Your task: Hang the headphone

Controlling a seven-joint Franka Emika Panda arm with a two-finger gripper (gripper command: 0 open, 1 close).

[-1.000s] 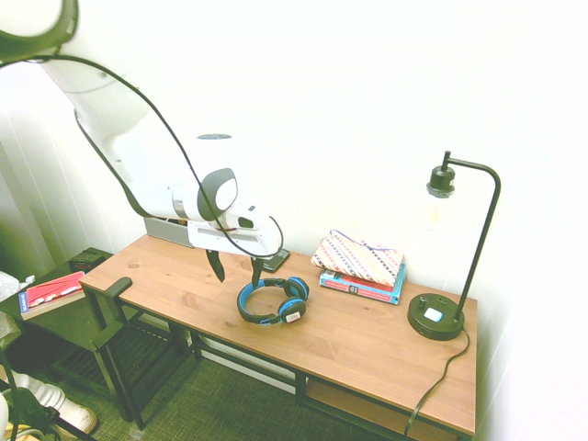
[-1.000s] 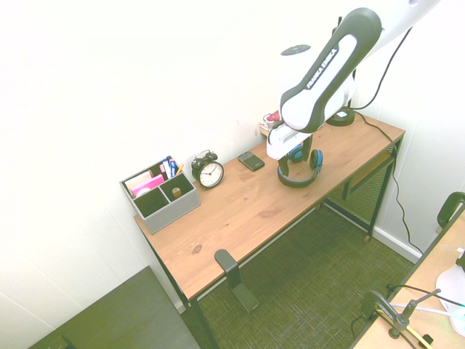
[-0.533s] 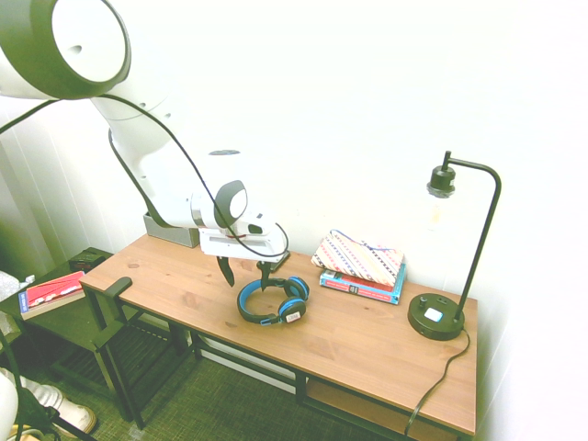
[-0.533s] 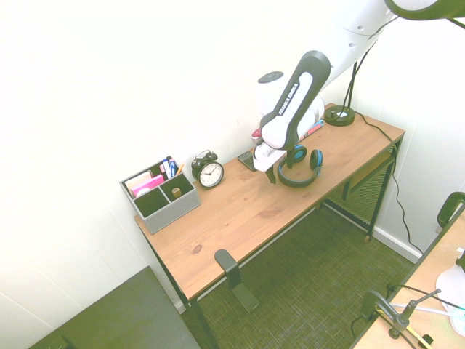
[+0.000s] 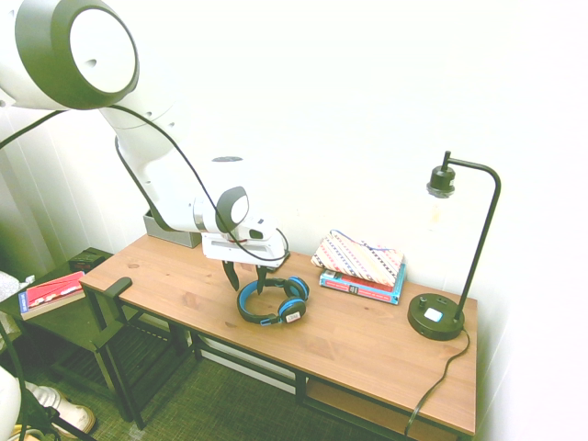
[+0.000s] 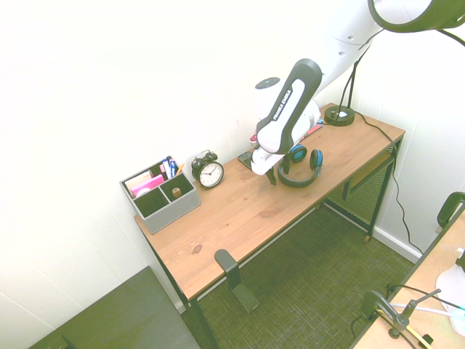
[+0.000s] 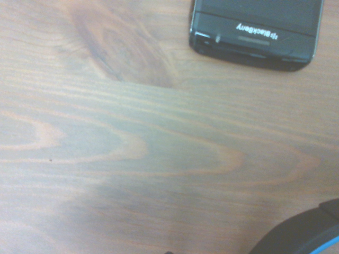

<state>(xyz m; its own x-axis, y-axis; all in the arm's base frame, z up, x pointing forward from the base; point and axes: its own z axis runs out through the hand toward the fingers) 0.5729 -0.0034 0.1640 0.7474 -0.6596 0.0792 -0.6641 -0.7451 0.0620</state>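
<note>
The headphone lies flat on the wooden desk, its blue and black headband toward the arm and its ear cups toward the lamp. It also shows in the second exterior view as the headphone. My gripper hangs low over the headband end, fingers pointing down and apart, and they seem to stand on either side of the band. From the other side the gripper looks open too, with nothing gripped. In the wrist view only a dark, blue-edged arc of the headphone shows.
A black hook is clamped to the desk's end, also seen as the hook. A black phone lies close behind the gripper. A lamp, stacked books, a clock and a grey organiser line the wall.
The arm has come down and shifted slightly so the gripper now sits at the headband. Its fingers look a little closer together. The headphone has not moved.
</note>
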